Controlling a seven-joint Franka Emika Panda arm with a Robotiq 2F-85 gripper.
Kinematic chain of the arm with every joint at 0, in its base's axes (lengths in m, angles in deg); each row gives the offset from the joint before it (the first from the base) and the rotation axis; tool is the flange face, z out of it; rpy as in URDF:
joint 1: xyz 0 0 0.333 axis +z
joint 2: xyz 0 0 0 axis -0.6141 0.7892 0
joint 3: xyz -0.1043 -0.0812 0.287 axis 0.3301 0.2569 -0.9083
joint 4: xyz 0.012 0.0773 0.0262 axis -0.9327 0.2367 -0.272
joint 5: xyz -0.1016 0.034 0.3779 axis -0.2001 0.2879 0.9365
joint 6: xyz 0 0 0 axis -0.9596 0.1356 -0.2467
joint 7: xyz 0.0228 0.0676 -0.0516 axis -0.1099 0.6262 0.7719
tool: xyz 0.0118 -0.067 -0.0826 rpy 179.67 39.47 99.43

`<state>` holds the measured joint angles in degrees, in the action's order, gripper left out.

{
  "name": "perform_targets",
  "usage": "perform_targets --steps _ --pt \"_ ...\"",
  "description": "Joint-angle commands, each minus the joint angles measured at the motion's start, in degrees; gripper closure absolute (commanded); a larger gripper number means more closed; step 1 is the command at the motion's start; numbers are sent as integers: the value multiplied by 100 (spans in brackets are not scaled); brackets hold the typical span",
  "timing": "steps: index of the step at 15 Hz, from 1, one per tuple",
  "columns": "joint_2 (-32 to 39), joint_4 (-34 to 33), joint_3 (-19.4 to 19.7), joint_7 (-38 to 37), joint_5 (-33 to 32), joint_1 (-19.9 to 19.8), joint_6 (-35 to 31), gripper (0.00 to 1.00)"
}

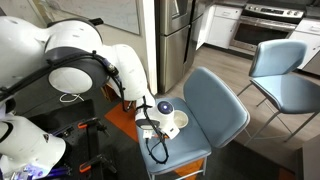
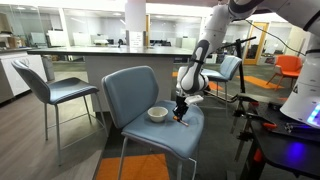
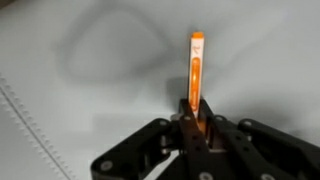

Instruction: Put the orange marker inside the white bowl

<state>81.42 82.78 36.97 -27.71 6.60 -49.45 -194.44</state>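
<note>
In the wrist view my gripper (image 3: pixel 194 118) is shut on the orange marker (image 3: pixel 196 68), which sticks out from between the fingers over the blue chair seat. In an exterior view my gripper (image 2: pixel 181 110) hangs just above the seat, to the right of the white bowl (image 2: pixel 158 114), which stands on the seat. A bit of orange shows at the fingertips there (image 2: pixel 182 117). In an exterior view the bowl (image 1: pixel 178 122) is partly hidden behind my gripper (image 1: pixel 158 122). The bowl is out of the wrist view.
The blue chair (image 2: pixel 143 92) (image 1: pixel 190 150) carries the bowl; its seat edge is close to my gripper. Another blue chair (image 2: pixel 40 82) stands to the side, and one more (image 1: pixel 285 75) by the kitchen. An orange floor patch (image 2: pixel 135 168) lies below. Robot bases and cables (image 2: pixel 285 150) are nearby.
</note>
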Motion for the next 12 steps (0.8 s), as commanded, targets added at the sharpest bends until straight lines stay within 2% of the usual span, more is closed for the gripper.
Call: perform_targets --steps 1,5,12 --pt "-118 94 -12 -179 96 116 -55 97" --pt "-512 364 48 -471 160 388 -19 97" --pt "-1682 1290 361 -1060 328 962 67 97"
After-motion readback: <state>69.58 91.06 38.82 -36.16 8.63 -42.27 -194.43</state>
